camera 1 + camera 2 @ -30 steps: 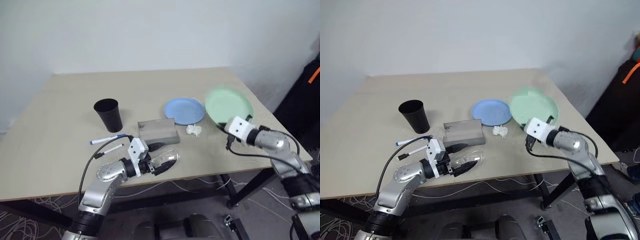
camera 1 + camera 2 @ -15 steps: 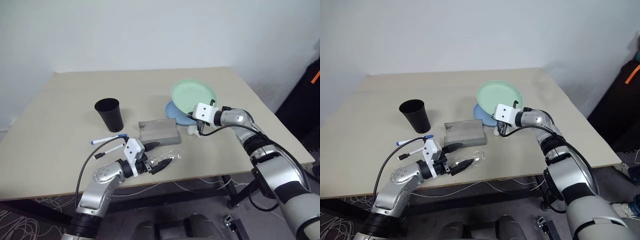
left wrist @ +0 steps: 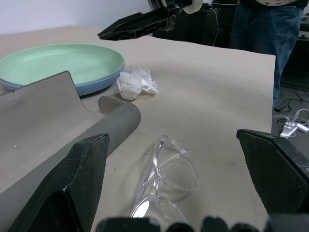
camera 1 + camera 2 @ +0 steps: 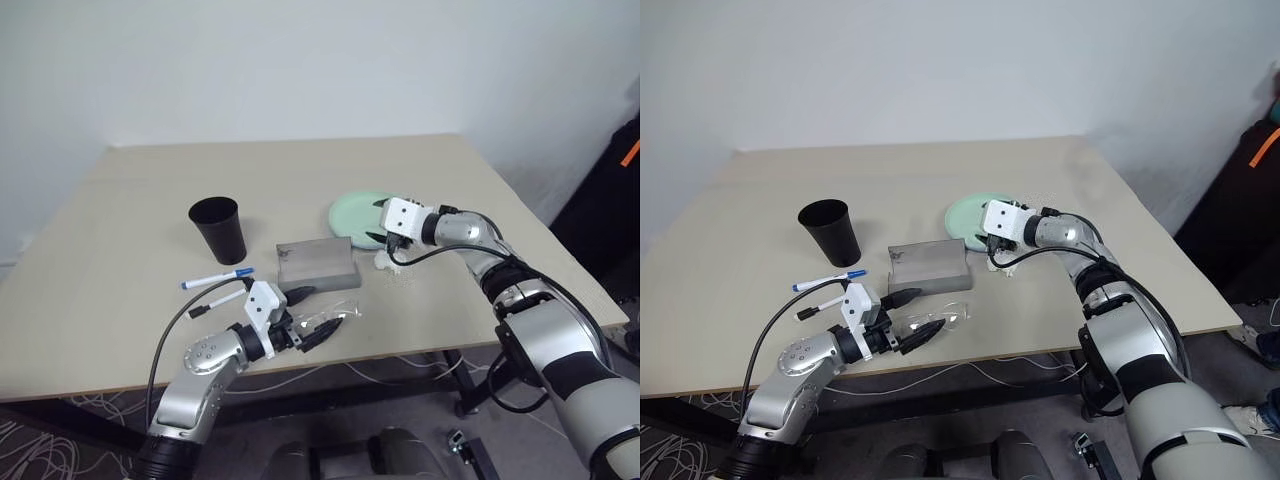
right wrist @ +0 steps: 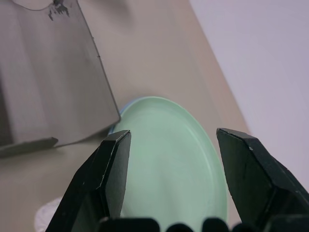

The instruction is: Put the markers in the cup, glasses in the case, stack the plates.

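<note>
My right fingers (image 5: 166, 186) stood apart over the mint green plate (image 5: 171, 159), which lay on the light blue plate (image 3: 91, 87). My left fingers (image 3: 176, 181) were spread wide around the glasses (image 3: 166, 181) (untouched on the tabletop (image 3: 217, 96)), the grey case (image 4: 317, 262) beside them.

Both arms are built of rounded silver-grey metal segments joined by black collars, showing at the lower left and right of the head views. A white block sits at each wrist. The left pincer (image 4: 312, 331) and right pincer (image 5: 169, 179) have black, wedge-shaped fingers. Thin black cables loop beside each forearm.
</note>
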`<state>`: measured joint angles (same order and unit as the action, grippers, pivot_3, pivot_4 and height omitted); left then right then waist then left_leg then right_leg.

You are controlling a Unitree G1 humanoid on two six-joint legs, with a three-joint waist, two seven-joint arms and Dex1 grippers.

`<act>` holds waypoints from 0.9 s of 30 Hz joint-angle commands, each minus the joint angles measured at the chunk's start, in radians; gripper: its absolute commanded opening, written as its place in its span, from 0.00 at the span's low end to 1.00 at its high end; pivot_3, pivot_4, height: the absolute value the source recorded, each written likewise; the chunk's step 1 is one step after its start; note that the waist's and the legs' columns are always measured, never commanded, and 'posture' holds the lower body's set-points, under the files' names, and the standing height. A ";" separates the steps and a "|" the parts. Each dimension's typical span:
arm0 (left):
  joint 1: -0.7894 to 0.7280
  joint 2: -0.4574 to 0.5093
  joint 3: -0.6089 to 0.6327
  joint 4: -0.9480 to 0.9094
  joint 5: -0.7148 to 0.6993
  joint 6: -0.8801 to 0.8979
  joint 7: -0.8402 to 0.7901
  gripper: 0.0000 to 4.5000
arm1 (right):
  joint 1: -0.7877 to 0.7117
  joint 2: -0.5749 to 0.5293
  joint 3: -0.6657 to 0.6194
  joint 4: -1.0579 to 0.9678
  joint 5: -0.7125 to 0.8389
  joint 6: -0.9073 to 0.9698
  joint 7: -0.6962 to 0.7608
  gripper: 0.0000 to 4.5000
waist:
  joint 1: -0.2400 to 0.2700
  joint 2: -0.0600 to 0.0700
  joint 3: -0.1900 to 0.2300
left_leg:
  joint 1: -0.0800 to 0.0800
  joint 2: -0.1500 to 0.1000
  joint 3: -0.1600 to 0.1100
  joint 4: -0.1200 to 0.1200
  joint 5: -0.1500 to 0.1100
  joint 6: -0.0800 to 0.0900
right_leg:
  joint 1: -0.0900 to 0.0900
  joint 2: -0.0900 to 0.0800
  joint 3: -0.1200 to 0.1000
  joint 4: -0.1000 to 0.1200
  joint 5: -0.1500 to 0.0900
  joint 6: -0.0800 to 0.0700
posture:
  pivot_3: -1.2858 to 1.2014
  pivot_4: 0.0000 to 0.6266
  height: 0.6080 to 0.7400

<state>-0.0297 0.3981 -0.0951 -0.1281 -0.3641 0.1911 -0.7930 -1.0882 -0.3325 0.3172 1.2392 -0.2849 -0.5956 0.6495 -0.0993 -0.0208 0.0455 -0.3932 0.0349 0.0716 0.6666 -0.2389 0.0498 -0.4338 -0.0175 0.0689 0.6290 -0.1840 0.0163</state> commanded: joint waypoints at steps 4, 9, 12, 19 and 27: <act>-0.058 0.011 0.018 -0.005 0.000 -0.015 -0.016 1.00 | 0.070 -0.037 -0.113 -0.127 0.130 0.087 0.161 0.70 | 0.000 0.000 0.000 | 0.000 0.000 0.000 0.000 0.000 0.000 | 0.001 0.000 0.000 0.000 0.000 0.000 | 0.52 0.00 1.00; -0.083 0.015 0.018 0.020 0.001 -0.019 -0.031 1.00 | 0.161 -0.034 -0.161 -0.212 0.194 0.306 0.241 0.70 | 0.000 0.001 0.000 | 0.000 -0.001 0.000 0.000 0.000 0.000 | 0.001 0.001 0.000 0.000 0.000 0.000 | 0.52 0.00 1.00; -0.091 0.015 0.017 0.026 -0.001 -0.019 -0.037 1.00 | 0.190 -0.020 -0.178 -0.251 0.218 0.413 0.259 0.70 | -0.002 0.001 0.000 | 0.001 -0.001 0.000 0.001 0.000 0.000 | 0.001 0.001 0.000 0.001 0.000 0.000 | 0.52 0.00 1.00; -0.101 0.016 0.018 0.035 -0.001 -0.020 -0.047 1.00 | 0.213 -0.002 -0.181 -0.296 0.219 0.498 0.242 0.70 | -0.001 0.001 0.000 | 0.001 -0.001 0.000 0.001 0.000 0.000 | 0.001 0.001 0.000 0.001 0.000 0.000 | 0.52 0.00 1.00; -0.088 0.015 0.019 0.022 0.002 -0.019 -0.041 1.00 | 0.193 0.053 -0.168 -0.201 0.194 0.555 0.169 0.70 | 0.000 0.001 0.000 | 0.000 -0.001 0.000 0.001 0.000 0.000 | 0.000 0.001 0.000 0.001 0.000 0.000 | 0.52 0.00 1.00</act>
<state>-0.1076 0.4090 -0.0932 -0.0761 -0.3637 0.1863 -0.8374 -0.8626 -0.2788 0.1556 1.0431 -0.0847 -0.0424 0.8348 -0.0997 -0.0193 0.0451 -0.3930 0.0340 0.0714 0.6677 -0.2389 0.0498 -0.4336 -0.0169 0.0685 0.6301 -0.1839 0.0164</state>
